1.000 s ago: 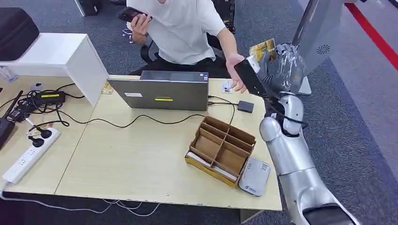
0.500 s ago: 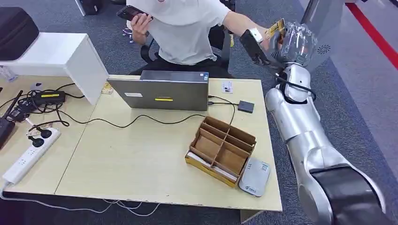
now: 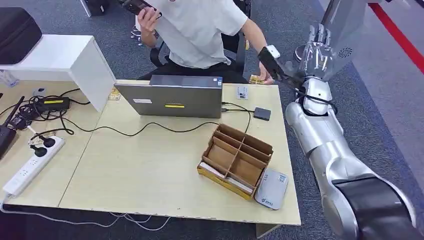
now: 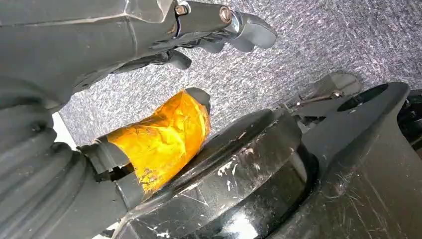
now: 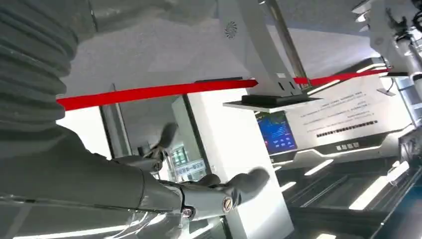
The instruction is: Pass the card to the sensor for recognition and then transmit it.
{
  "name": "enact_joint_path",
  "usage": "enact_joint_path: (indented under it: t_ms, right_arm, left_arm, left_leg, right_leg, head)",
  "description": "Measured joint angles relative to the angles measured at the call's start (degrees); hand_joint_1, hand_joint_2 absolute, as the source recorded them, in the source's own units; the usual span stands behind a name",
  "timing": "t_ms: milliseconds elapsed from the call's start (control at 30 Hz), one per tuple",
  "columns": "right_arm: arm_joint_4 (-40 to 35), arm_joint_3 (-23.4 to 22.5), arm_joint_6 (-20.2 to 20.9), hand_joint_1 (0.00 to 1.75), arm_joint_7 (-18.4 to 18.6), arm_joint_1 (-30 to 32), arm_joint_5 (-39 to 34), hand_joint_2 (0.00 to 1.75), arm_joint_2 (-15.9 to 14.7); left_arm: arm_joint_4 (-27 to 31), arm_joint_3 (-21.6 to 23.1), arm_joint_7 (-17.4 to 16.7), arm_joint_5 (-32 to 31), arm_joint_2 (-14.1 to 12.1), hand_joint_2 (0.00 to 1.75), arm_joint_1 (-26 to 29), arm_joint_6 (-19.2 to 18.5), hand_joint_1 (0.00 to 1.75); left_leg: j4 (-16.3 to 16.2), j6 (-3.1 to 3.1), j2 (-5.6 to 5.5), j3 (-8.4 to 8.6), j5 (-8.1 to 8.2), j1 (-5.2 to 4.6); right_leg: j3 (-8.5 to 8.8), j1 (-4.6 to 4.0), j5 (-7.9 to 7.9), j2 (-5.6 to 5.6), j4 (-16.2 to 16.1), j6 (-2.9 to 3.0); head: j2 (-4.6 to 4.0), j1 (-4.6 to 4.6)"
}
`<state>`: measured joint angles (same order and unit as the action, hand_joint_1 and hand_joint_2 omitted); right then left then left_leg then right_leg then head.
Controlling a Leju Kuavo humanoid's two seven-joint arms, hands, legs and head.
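Right hand point(image 3: 316, 50): I see fingers spread, holding nothing.
Card point(image 3: 257, 79): person's hand has it, beside mine.
Risk: I might bump the person.

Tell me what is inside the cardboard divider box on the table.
The cardboard divider box has open brown compartments; most look empty. Pale flat cards lie in its nearest row. The far cells' floors are hidden by their walls.

The card point(image 3: 256, 79) beside the laptop point(image 3: 170, 97) is uncovered, but its print is too small to read. The black bag point(image 3: 17, 30) is cut off by the picture's edge, as is the router point(image 3: 5, 136).
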<state>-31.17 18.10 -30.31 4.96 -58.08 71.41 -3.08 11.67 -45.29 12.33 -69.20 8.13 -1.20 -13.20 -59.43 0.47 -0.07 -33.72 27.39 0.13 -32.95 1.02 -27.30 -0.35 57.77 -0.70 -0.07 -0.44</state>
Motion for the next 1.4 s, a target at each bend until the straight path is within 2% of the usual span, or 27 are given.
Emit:
enact_joint_path:
  t_ms: [200, 333, 400, 500, 633, 767, 800, 867, 967, 1033, 1100, 1133, 1167, 1200, 1267, 1333, 1400]
  right_arm:
    - [0.94, 0.00, -0.09, 0.00, 0.22, 0.34, 0.00, 1.75, -1.59]
    - [0.96, -1.42, -0.66, 0.00, 0.07, 1.37, -1.90, 1.75, -4.10]
    - [0.96, -2.76, -1.03, 0.00, -0.17, 2.29, -3.33, 1.75, -6.69]
    - [0.94, -6.26, -1.97, 0.00, -1.18, 5.02, -6.10, 1.75, -12.68]
    - [0.96, -12.22, -3.46, 0.00, -2.36, 12.38, -11.00, 1.75, -21.03]
    - [1.90, -20.42, -7.13, 0.00, -6.56, 24.98, -17.71, 1.75, -27.92]
    - [2.32, -22.45, -7.65, 0.00, -7.57, 27.57, -17.99, 1.75, -28.63]
    - [2.89, -25.06, -7.78, 0.00, -7.32, 30.80, -16.90, 1.75, -29.81]
    - [3.35, -27.81, -6.82, 0.00, -4.43, 33.58, -15.41, 1.75, -30.97]
    - [3.94, -30.43, -6.45, 0.00, -3.39, 37.48, -16.68, 1.75, -31.50]
    - [5.42, -34.15, -7.50, 0.00, -4.78, 42.66, -18.70, 1.75, -31.26]
    - [6.31, -35.92, -7.74, 0.00, -5.73, 45.16, -19.23, 1.75, -30.91]
    - [7.34, -37.37, -7.83, 0.00, -6.33, 46.98, -19.30, 1.75, -30.54]
    - [8.57, -38.87, -7.80, 0.00, -6.95, 48.66, -19.21, 1.75, -30.05]
    - [11.26, -42.08, -7.34, 0.00, -5.94, 52.04, -18.51, 1.75, -28.10]
    - [13.84, -44.48, -5.44, 0.00, -2.26, 54.68, -17.24, 1.75, -24.36]
    - [15.97, -45.31, 0.17, 0.00, 1.87, 56.35, -15.85, 1.75, -19.00]
  left_arm:
    - [0.00, 0.00, -0.07, 0.02, 0.00, 1.75, 0.00, 0.24, 0.00]
    - [0.00, -0.04, -0.39, 0.28, 0.02, 1.75, 0.00, 0.48, 0.00]
    - [0.00, -0.31, -0.79, 0.72, 0.11, 1.75, 0.04, 0.61, 0.00]
    - [-0.02, -0.94, -2.10, 1.36, 0.33, 1.75, 0.36, 1.42, 0.00]
    - [-0.02, -1.81, -3.26, 1.92, 0.79, 1.75, 0.72, 2.47, 0.00]
    - [-0.09, -1.84, -4.11, 3.43, 1.14, 1.75, 0.85, 2.93, 0.00]
    - [-0.09, -1.84, -4.13, 3.43, 1.14, 1.75, 0.94, 2.93, 0.00]
    - [-0.09, -1.84, -4.17, 3.41, 1.11, 1.75, 0.95, 2.93, 0.00]
    - [-0.09, -1.84, -4.22, 3.45, 1.14, 1.75, 0.71, 3.19, 0.00]
    - [-0.09, -1.88, -4.28, 3.78, 1.31, 1.75, 0.63, 3.78, 0.00]
    - [-0.09, -2.03, -4.68, 3.89, 1.62, 1.75, 0.67, 4.41, 0.00]
    - [-0.09, -2.21, -4.76, 3.91, 1.73, 0.00, 0.67, 4.65, 0.00]
    - [-0.09, -2.34, -4.81, 3.91, 1.86, 0.00, 0.70, 4.89, 0.00]
    - [-0.09, -2.47, -4.92, 3.93, 1.90, 1.75, 0.73, 5.25, 0.00]
    - [-0.09, -2.78, -5.07, 4.00, 2.19, 1.75, 0.63, 5.99, 0.00]
    - [-0.09, -2.89, -5.31, 4.02, 2.54, 1.75, 0.61, 6.73, 0.00]
    - [-0.09, -3.26, -5.57, 4.15, 2.95, 1.75, 0.48, 7.32, 0.00]
  left_leg:
    - [-0.01, 0.00, 0.02, 0.01, 0.00, -0.01]
    - [-0.05, 0.00, -0.04, 0.01, 0.00, 0.00]
    - [-0.10, 0.01, -0.35, -0.04, 0.00, 0.00]
    - [-0.16, 0.03, -0.73, -0.11, 0.01, 0.01]
    - [-0.20, 0.26, -0.87, -0.15, 0.16, 0.00]
    - [-0.23, 0.52, -1.29, -0.15, 0.34, 0.02]
    - [-0.20, 0.57, -1.26, -0.20, 0.37, -0.01]
    - [-0.17, 0.54, -0.85, -0.14, 0.52, -0.06]
    - [-0.18, 0.57, -0.50, 0.15, 0.58, -0.04]
    - [-0.17, 0.57, -0.65, 0.20, 0.59, -0.01]
    - [-0.17, 0.58, -1.16, 0.16, 0.59, 0.04]
    - [-0.15, 0.58, -1.25, 0.09, 0.59, 0.04]
    - [-0.15, 0.59, -1.25, 0.09, 0.60, 0.03]
    - [-0.13, 0.60, -1.21, 0.09, 0.62, 0.01]
    - [-0.12, 0.52, -1.14, 0.14, 0.70, 0.07]
    - [-0.11, 0.42, -1.09, 0.15, 0.76, 0.20]
    - [-0.09, 0.39, -0.78, 0.22, 0.79, 0.31]
  right_leg:
    - [-0.02, 0.00, 0.00, 0.02, -0.01, 0.00]
    - [-0.04, 0.00, 0.00, -0.03, -0.03, 0.00]
    - [-0.02, 0.00, -0.02, -0.32, -0.06, -0.03]
    - [0.14, 0.00, -0.07, -0.68, -0.14, -0.09]
    - [0.26, 0.00, -0.15, -0.79, -0.33, -0.26]
    - [0.64, -0.06, -0.36, -1.27, -0.46, -0.50]
    - [0.57, -0.01, -0.36, -1.23, -0.44, -0.50]
    - [0.48, 0.07, -0.36, -0.77, -0.43, -0.50]
    - [0.41, 0.06, -0.36, -0.40, -0.44, -0.49]
    - [0.52, -0.02, -0.53, -0.57, -0.48, -0.59]
    - [0.83, -0.08, -0.64, -1.13, -0.50, -0.63]
    - [0.82, -0.05, -0.65, -1.21, -0.48, -0.63]
    - [0.74, -0.01, -0.66, -1.21, -0.47, -0.60]
    - [0.72, 0.01, -0.67, -1.15, -0.46, -0.60]
    - [0.76, -0.10, -0.74, -1.09, -0.47, -0.51]
    - [0.79, -0.23, -0.78, -1.05, -0.47, -0.45]
    - [0.76, -0.30, -0.76, -0.69, -0.47, -0.42]
  head:
    - [0.00, 0.00]
    - [0.00, 0.00]
    - [0.00, 0.00]
    - [0.02, 0.00]
    - [0.02, -0.02]
    - [0.00, 0.07]
    - [0.00, 0.04]
    - [0.00, 0.00]
    - [0.00, -0.04]
    - [0.00, -0.02]
    - [0.00, 0.04]
    - [0.00, 0.04]
    - [0.00, 0.02]
    - [0.00, -0.02]
    - [0.00, 0.02]
    - [0.00, 0.09]
    - [0.00, 0.00]
